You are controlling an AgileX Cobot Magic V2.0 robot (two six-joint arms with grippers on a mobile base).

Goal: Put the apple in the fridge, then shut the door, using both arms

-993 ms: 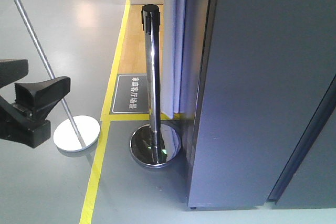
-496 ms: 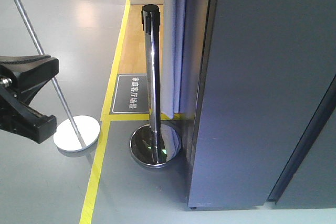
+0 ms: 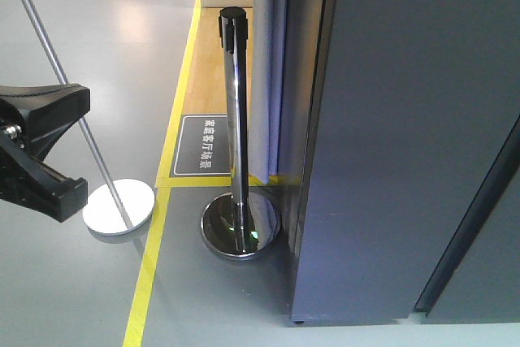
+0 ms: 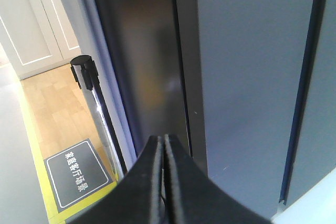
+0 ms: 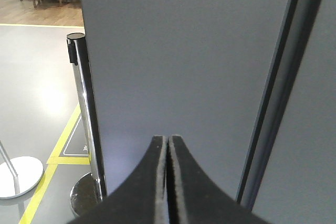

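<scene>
The black left gripper (image 3: 41,152) at the left edge of the front view has swung up and turned since a second ago, then barely shifted over the last half second. Its fingers are pressed together with nothing between them, as the left wrist view shows, pointing toward the dark-grey fridge (image 3: 406,136). The right gripper (image 5: 168,177) is likewise closed and empty, aimed at the grey panel. The door (image 4: 247,77) looks shut, or nearly so: no white interior shows anywhere. The apple is nowhere to be seen, so I'd guess it's already inside and the job is about finished. A chrome stanchion (image 3: 236,119) stands just left of the fridge.
</scene>
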